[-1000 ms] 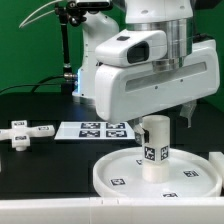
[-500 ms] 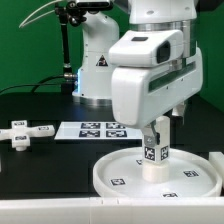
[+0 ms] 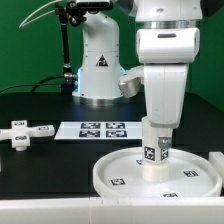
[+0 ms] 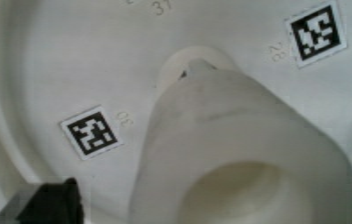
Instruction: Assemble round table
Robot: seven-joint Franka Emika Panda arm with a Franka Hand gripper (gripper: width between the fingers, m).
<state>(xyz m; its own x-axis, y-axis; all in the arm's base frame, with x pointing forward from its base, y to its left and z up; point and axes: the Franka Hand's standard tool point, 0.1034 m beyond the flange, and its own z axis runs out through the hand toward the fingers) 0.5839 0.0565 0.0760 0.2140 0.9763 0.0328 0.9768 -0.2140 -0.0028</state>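
Note:
The large rimmed round disc (image 3: 120, 172) lies flat on the black table at the front. The short cylindrical leg (image 3: 155, 155) stands upright in its middle, tags facing the camera. My gripper (image 3: 157, 130) hangs straight down over the leg's top, a finger on each side. In the wrist view the leg (image 4: 244, 150) fills the middle above the disc (image 4: 84, 70). A dark fingertip (image 4: 48, 205) stands a little apart from the leg's side, so the jaws look open. The cross-shaped foot (image 3: 24, 130) lies at the exterior view's left.
The marker board (image 3: 95, 129) lies flat behind the disc. The robot's base (image 3: 98, 70) stands at the back. A white block (image 3: 215, 160) sits at the exterior view's right edge, next to the disc's rim.
The hand has turned about its vertical axis above the leg, from broadside to narrow-on. The leg and disc stay in place.

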